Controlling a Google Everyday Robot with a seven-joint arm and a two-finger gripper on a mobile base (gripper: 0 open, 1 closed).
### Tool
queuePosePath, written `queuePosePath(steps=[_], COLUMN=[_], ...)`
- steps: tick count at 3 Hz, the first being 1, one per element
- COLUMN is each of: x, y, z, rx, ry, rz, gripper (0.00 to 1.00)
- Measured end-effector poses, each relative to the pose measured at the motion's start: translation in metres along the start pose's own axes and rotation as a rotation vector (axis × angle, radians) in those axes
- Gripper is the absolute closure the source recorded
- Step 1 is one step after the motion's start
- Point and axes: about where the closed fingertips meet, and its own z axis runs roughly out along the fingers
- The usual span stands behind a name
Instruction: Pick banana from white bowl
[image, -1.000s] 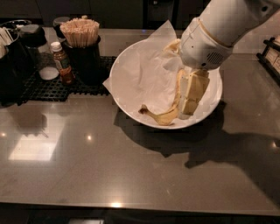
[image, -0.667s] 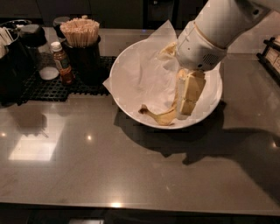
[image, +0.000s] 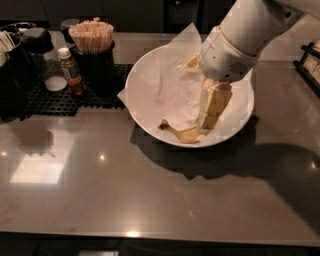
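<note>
The white bowl (image: 145, 75) stands at the middle back of the counter, lined with crinkled white paper (image: 165, 85) whose corners stick out over the rim. The banana (image: 182, 134) lies at the bowl's front bottom, yellow with a dark stem tip pointing left. My gripper (image: 207, 122) reaches down into the bowl from the upper right. Its tip sits at the banana's right end and hides that end. The banana rests on the paper.
A black mat (image: 65, 100) at the back left holds a dark cup of wooden stir sticks (image: 92, 37), a small brown sauce bottle (image: 71, 72) and dark containers (image: 15, 70). A dark rack (image: 310, 62) stands at the right edge. Grey counter (image: 125, 190) stretches in front of the bowl.
My arm has shifted slightly left over the bowl. The banana and the bowl have not moved.
</note>
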Motion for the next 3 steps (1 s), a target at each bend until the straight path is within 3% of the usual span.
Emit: queuePosePath(steps=[2,3], x=[0.0,0.0], y=[0.0,-0.0001], z=[0.0,0.0003], rx=[0.0,0.0], ry=[0.0,0.0], rz=[0.0,0.0], gripper=[0.64,0.75])
